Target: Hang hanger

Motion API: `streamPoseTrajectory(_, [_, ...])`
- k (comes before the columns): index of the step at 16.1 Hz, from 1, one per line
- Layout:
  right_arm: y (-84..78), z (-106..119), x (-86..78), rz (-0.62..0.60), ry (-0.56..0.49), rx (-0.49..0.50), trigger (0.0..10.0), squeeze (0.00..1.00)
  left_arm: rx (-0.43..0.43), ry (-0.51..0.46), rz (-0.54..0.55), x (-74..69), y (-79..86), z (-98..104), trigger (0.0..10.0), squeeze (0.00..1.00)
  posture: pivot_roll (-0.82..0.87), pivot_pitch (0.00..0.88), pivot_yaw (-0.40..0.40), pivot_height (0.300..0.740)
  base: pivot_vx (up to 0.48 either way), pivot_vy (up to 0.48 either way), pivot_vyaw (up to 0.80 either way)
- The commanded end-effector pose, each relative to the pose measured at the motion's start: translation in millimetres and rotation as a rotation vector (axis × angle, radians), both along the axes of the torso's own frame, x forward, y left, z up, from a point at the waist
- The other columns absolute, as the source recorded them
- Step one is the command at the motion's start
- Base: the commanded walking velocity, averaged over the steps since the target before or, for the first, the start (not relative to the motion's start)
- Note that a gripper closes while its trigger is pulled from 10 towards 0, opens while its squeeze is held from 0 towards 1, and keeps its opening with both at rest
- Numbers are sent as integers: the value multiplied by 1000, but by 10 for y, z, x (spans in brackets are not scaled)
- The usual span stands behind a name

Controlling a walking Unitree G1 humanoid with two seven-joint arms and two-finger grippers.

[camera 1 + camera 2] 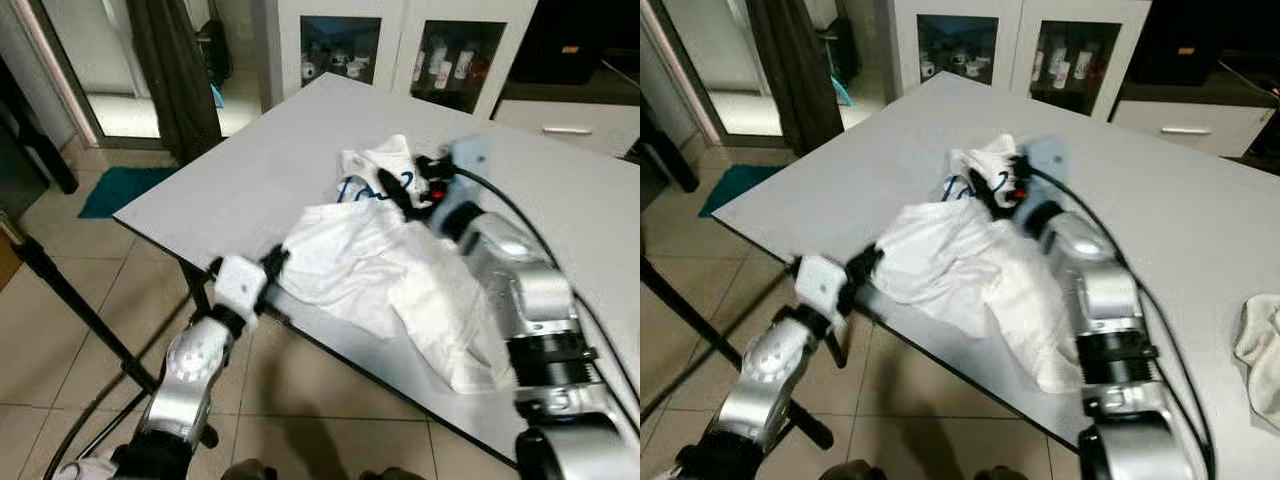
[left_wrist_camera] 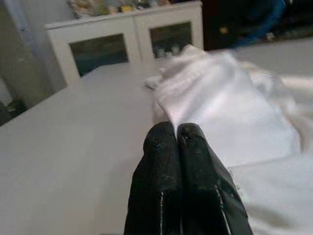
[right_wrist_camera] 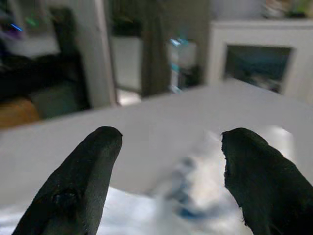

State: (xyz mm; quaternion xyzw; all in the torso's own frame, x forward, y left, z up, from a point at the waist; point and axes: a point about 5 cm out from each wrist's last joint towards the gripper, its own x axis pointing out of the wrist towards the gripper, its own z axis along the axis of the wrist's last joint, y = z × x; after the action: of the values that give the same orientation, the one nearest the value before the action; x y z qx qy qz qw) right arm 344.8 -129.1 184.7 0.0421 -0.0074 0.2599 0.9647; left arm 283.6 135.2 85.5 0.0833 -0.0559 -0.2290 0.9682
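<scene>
Hanger: can't make one out; white garment [image 1: 370,270] lies on table [image 1: 230,180]. L gripper [image 2: 177,139] pressed together at its near edge, R gripper [image 3: 171,147] spread just above its far end. Nothing hung yet, task barely begun.

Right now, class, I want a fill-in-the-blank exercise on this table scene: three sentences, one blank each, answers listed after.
1. The white garment lies crumpled on the grey ____.
2. The right gripper over the garment has its fingers ____.
3. The left gripper at the table edge has its fingers ____.

Answers: table; open; shut
</scene>
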Motion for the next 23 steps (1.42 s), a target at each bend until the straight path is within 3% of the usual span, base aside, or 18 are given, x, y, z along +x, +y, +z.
streamPoseTrajectory(1, [-5,3,-15,8,-11,29,10000,0,-30,-10,12,35,2,69,10000,0,8,7,-17,740,0,0,0])
streamPoseTrajectory(3, [-3,-46,-17,-19,-24,11,10000,0,-59,-21,18,62,-35,120,10000,0,7,7,-19,740,0,0,0])
streamPoseTrajectory(6, [-42,-95,-4,-46,-19,-2,10000,0,-21,-27,11,65,-44,127,10000,0,7,7,-19,740,0,0,533])
streamPoseTrajectory(9, [-133,-5,50,-35,-90,-128,10000,0,22,-11,42,39,58,72,10000,0,2,9,-20,740,0,0,0])
streamPoseTrajectory(12, [-102,92,44,32,-114,-75,10000,0,2,-8,66,38,73,77,10000,0,5,7,-24,740,0,0,0])
streamPoseTrajectory(13, [-89,47,64,16,-106,-115,10000,0,-1,-12,67,40,58,89,10000,0,7,5,-25,740,0,0,800])
streamPoseTrajectory(17, [-34,-67,97,-6,-45,-102,10000,0,-6,-21,68,59,20,112,10000,0,8,2,-26,740,0,0,681])
streamPoseTrajectory(23, [-151,-94,140,-55,-41,-168,10000,0,-4,-28,69,68,18,130,10000,0,4,3,-24,740,0,0,267])
